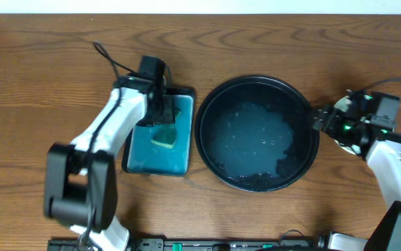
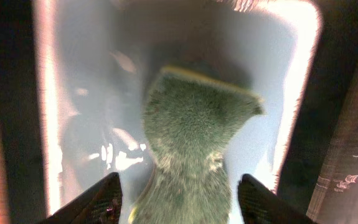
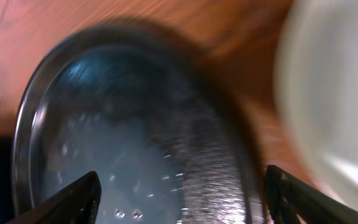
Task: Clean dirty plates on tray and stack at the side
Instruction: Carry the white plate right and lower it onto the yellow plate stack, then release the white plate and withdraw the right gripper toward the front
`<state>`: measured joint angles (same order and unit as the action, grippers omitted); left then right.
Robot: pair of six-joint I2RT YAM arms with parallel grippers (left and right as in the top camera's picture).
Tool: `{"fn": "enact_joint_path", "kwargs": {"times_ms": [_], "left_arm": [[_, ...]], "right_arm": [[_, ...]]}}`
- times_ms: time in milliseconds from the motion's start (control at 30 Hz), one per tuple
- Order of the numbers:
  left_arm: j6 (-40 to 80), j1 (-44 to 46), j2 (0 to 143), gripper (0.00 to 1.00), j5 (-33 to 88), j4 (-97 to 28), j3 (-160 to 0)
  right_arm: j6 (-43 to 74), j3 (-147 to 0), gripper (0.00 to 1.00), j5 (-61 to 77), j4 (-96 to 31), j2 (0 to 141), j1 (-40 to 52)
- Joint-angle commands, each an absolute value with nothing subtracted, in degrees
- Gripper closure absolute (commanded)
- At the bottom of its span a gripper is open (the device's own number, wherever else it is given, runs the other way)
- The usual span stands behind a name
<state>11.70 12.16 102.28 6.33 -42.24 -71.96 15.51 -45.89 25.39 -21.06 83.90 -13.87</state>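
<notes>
Finishing, seemingly: tray (image 1: 256, 82) held no plates; pale plate (image 3: 334, 93) sat just beyond its rim. Left gripper (image 2: 179, 183) stood apart astride sponge (image 2: 197, 124) in basin (image 1: 134, 159); right gripper (image 3: 182, 174) apart, empty. Next move called for lifting both clear.

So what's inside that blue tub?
A green sponge with a yellow edge, under the open left claw. The arm covers the tub's far end, so that part is hidden.

Right wrist cam, all blurred. Black tray (image 3: 32, 118) sits on the wooden table (image 3: 166, 25), its floor wet with droplets and a dark speckled patch along its right side. A pale plate (image 3: 334, 93) lies just beside the tray's right rim; contact unclear. Right gripper (image 3: 182, 186) fingers (image 3: 73, 202) spread wide, nothing between them.
</notes>
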Motion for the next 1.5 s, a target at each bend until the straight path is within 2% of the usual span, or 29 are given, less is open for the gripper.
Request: {"fn": "enact_joint_path", "kwargs": {"times_ms": [0,67,167,467,767,933,1100,1267,1400,1433,1467], "left_arm": [[11.18,11.25,97.36,0.36,6.63,-42.57,-73.71],[11.18,11.2,96.27,0.34,6.66,-42.59,-73.71],[11.2,11.2,95.79,0.28,6.66,-43.62,-73.71],[12.03,9.39,95.79,0.27,6.39,-54.85,-73.69],[13.3,5.8,93.56,0.27,6.42,-62.08,-72.05],[13.1,5.85,87.79,0.27,6.39,-60.86,-67.9],[12.43,5.85,78.78,0.27,6.39,-56.75,-61.76],[12.45,5.85,66.41,0.27,6.42,-49.8,-53.52],[12.51,5.85,55.66,0.27,6.42,-44.64,-47.11],[12.51,5.85,53.58,0.13,6.44,-43.88,-45.95],[12.53,5.85,51.51,0.12,6.44,-43.24,-44.86]], "right_arm": [[9.8,-45.76,0.12,26.35,-20.62,83.59,-8.82],[9.1,-46.57,0.01,26.33,-21.61,83.59,-6.46],[8.34,-50.41,0.01,23.31,-27.31,83.59,-4.23],[3.31,-70.19,0.01,11.07,-56.31,83.57,-3.49],[3.29,-71.75,0.01,10.48,-66.76,81.21,-3.49],[3.31,-69.32,0.01,10.28,-66.48,76.29,-3.49],[3.29,-61.98,0.01,10.26,-60.38,66.57,-3.49],[3.88,-52.99,0.01,7.53,-53.41,53.23,-3.49],[4.19,-49.58,0.01,5.28,-52.53,45.67,-3.49],[4.19,-49.19,0.01,5.1,-52.58,44.29,-3.49],[4.19,-49.04,0.01,5.1,-52.73,43.38,-3.49]]}}
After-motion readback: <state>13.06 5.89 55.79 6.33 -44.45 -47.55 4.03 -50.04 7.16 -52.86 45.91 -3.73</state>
